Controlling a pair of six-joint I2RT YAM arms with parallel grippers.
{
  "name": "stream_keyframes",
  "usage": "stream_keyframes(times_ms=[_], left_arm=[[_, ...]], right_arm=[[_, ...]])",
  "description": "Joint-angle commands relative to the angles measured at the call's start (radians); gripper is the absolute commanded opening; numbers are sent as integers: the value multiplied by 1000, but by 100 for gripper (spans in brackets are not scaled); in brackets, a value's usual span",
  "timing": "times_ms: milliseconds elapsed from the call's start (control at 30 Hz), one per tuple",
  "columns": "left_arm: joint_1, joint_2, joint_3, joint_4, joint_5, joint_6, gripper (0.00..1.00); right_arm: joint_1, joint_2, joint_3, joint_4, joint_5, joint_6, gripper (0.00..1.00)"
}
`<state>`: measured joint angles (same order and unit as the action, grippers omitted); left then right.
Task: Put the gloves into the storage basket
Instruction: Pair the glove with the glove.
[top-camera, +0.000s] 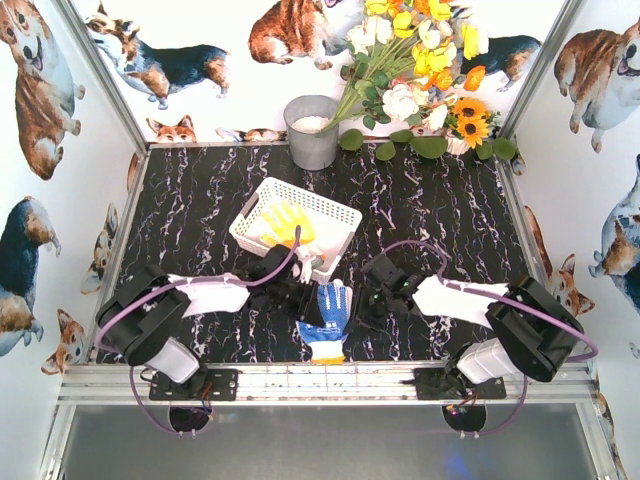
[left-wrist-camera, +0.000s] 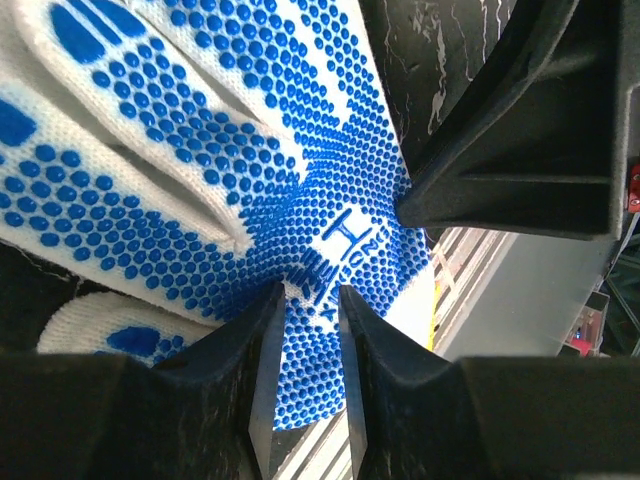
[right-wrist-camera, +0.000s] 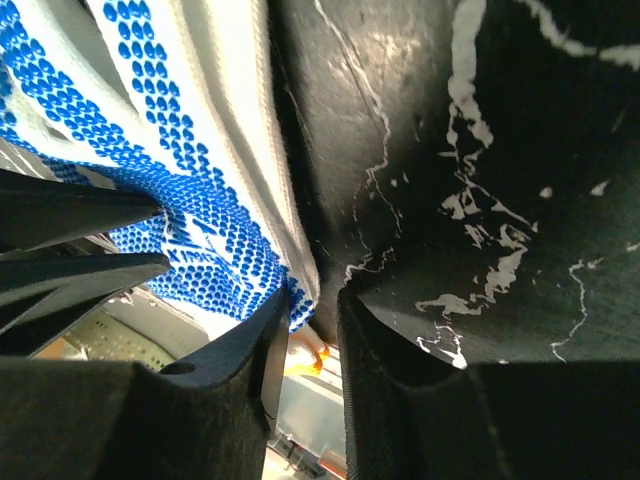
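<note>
A white glove with a blue dotted palm (top-camera: 330, 312) lies palm up near the front edge, its cuff just at the rail. My left gripper (top-camera: 306, 303) is at its left side. In the left wrist view (left-wrist-camera: 308, 300) the jaws are pinched on the dotted palm (left-wrist-camera: 250, 180). My right gripper (top-camera: 362, 298) is at the glove's right side. In the right wrist view (right-wrist-camera: 313, 305) the jaws are nearly closed on the glove's edge (right-wrist-camera: 215, 235). The white lattice storage basket (top-camera: 340, 213) stands behind, with a yellow glove (top-camera: 284, 222) inside. Other gloves are not in view.
A round grey metal bucket (top-camera: 312, 131) stands at the back. A bunch of artificial flowers (top-camera: 420, 60) lies at the back right. The metal front rail (top-camera: 320, 378) runs just below the glove's cuff.
</note>
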<state>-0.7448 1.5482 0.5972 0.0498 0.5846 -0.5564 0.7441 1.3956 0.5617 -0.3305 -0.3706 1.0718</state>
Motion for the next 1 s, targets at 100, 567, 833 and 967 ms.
stream_keyframes(times_ms=[100,567,833,967], left_arm=[[-50,-53,-88,-16,4,-33,23],[-56,-254,9,-128,-259,-61,34],[57,-239,9,-65,-340,-156,44],[91,-192,0,-9,-325,-201,45]], right_arm=[[56,-28,-19,-22,-21,7,23],[38,-97,106,-157,38,-41,33],[-90,-73,124,-53,4,-82,33],[-110,-17,141,10,-6,-85,33]])
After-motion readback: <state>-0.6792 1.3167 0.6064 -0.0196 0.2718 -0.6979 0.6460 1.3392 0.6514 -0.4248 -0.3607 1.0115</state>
